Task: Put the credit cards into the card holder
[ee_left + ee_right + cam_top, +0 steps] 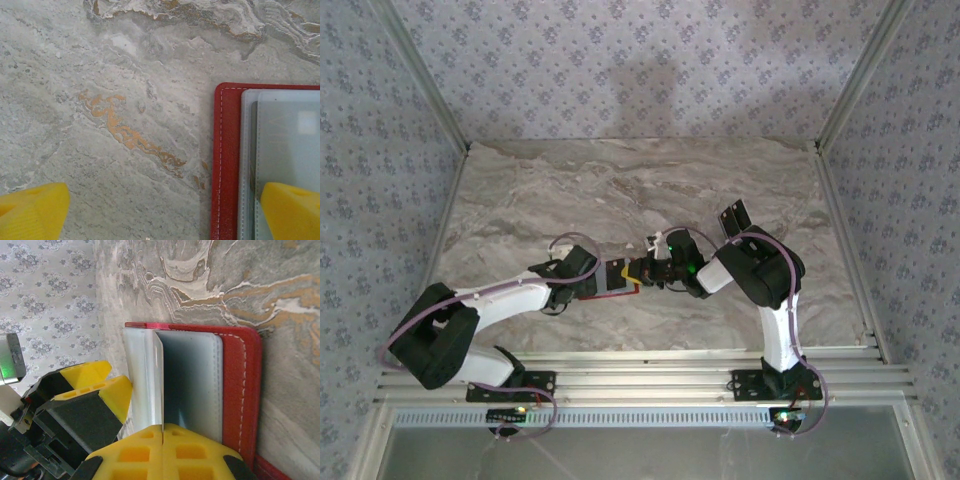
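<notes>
The red card holder (240,385) lies open on the marble table, its pale grey sleeves (285,135) facing up. My right gripper (163,432) is shut on a thin pale sleeve leaf (145,375), holding it up on edge above the holder. My left gripper (162,215) is wide open with nothing between its fingers. Its right fingertip (292,212) sits over the holder's sleeves and the other is over bare table. In the top view the two grippers, left (613,276) and right (638,270), meet nose to nose over the card holder (620,292). The credit cards are hidden.
The marble table (620,190) stretches bare behind and to both sides of the arms, except for a dark, flat thing just behind the right arm. Patterned walls and metal frame posts (850,90) close in the back and sides. A small red tab (265,467) sticks out near my right gripper.
</notes>
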### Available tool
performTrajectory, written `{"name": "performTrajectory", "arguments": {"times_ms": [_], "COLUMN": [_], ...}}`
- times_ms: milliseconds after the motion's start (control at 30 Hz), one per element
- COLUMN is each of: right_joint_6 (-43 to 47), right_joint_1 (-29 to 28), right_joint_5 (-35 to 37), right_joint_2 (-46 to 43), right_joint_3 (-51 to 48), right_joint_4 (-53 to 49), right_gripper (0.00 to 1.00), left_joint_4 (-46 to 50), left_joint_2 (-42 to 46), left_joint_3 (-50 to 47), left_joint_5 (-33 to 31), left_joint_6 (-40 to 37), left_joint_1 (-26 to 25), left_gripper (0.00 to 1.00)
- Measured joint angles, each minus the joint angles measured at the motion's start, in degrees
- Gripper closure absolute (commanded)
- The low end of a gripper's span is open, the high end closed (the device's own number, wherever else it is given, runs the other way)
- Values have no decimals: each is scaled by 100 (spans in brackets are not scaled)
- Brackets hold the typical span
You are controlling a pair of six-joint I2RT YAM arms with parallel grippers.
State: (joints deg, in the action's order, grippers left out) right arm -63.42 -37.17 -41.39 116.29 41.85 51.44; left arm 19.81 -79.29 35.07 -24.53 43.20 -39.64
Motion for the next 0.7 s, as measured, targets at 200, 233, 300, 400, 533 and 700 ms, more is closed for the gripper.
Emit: {"name": "performTrajectory", "arguments": {"times_ms": [200,233,300,400,533,700], "right_joint_6": [-2,-2,-2,-2,0,-2], "right_joint_1": [-26,-33,-55,-85,-114,-133], "right_joint_5": [0,-2,0,0,2,2], "right_joint_2": [13,20,44,79,98,111], "right_joint_3": [28,46,87,155,208,238], "right_joint_4": [-4,-15,-24,-50,-92,-109], "right_gripper": [100,100,100,100,100,100], "left_joint_4": [-2,0,11,26,55,59], "left_joint_2": [0,0,0,0,0,0], "left_joint_3": [0,0,0,0,0,0], "left_joint_5": [0,0,-33,-66,-103,-103], "left_joint_6": [0,0,0,0,2,2], "left_joint_1": [0,0,0,0,0,0], "left_gripper": [1,1,1,1,1,1]}}
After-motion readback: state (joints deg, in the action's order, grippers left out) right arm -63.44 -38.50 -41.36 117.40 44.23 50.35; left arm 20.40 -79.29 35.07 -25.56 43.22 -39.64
